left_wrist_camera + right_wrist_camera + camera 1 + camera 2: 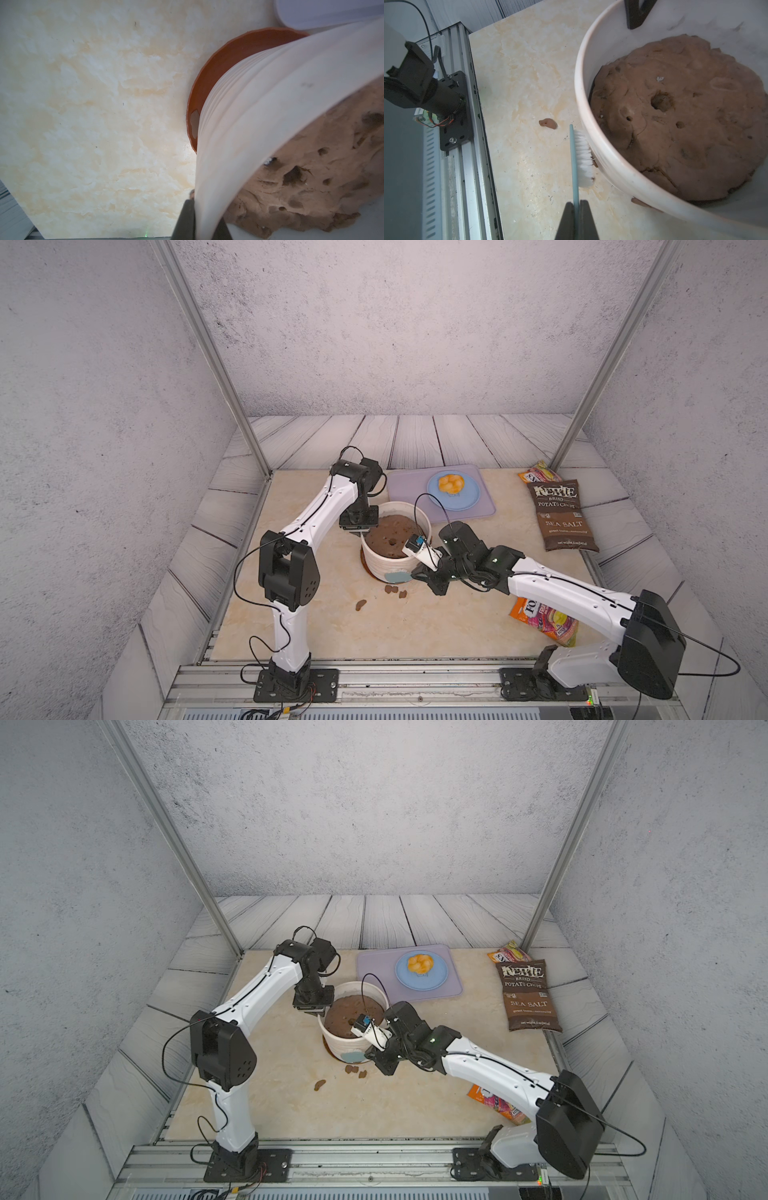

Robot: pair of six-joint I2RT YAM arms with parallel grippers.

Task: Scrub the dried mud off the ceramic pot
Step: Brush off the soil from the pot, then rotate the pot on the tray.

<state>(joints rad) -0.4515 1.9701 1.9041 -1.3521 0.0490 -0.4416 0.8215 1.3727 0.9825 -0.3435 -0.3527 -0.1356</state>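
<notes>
Holding the rim: the left gripper (200,209) was clamped on the rim of the ceramic pot (239,116), one jaw outside the wall and one inside, at the pot's far-left side in a top view (360,531).
Pot position: the ceramic pot (384,566) stood upright near the middle of the table (415,630), seated in a rust-brown saucer (218,66) whose edge showed around its base.
Pot contents: a brown soil mound (675,124) with a central hole filled it, sitting below the rim.
Tool: the right gripper (577,209) was closed tight on the thin teal handle of a brush (574,158).
Brush contact: the white bristles (583,162) were pressed sideways against the pot's outer wall, on the side facing the arm bases; the teal back of the brush showed there in a top view (353,1056).
Mud by the pot: the right wrist view showed a small brown flake just behind the bristles and another lower down, both on the table and partly hidden by the pot.
Mud on the table: four pieces of dried mud (390,589) lay near the pot's base, three close together and one a little farther out, also seen from the right wrist (548,123).
Background: a blue plate (469,499) with yellow food sat on a lavender tray (486,508) behind the pot; a Kettle chip bag (563,514) lay at the right edge, an orange snack bag (544,622) under the right arm.
</notes>
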